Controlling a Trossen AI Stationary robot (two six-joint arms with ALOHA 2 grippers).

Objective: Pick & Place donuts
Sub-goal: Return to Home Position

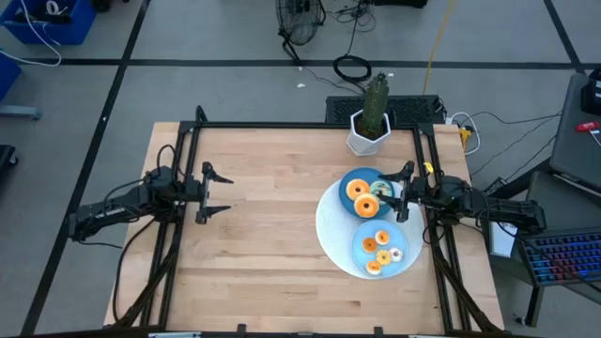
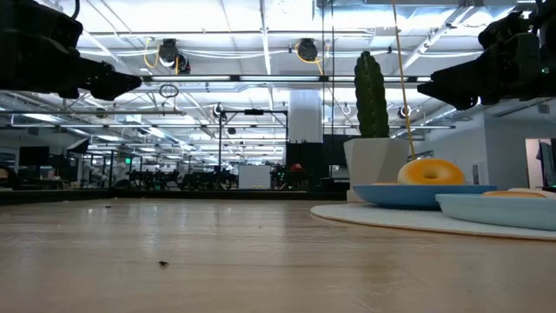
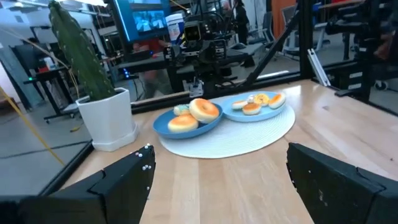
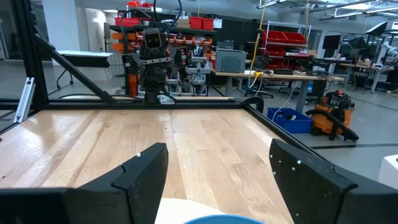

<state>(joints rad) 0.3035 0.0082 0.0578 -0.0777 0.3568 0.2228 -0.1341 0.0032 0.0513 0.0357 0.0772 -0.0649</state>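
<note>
I see left fingers (image 3: 124,180) spread, empty, over desk (image 1: 263,244) left side; right fingers (image 4: 140,174) spread, empty, above blue plates (image 3: 163,127) holding donuts (image 3: 204,110).

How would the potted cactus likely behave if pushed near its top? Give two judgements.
The cactus stands far taller than its pot is wide, so a high push would probably tip it, not slide it. The pot's flat base might steady it against a low nudge. The left gripper and right gripper wait open, away from it.
</note>
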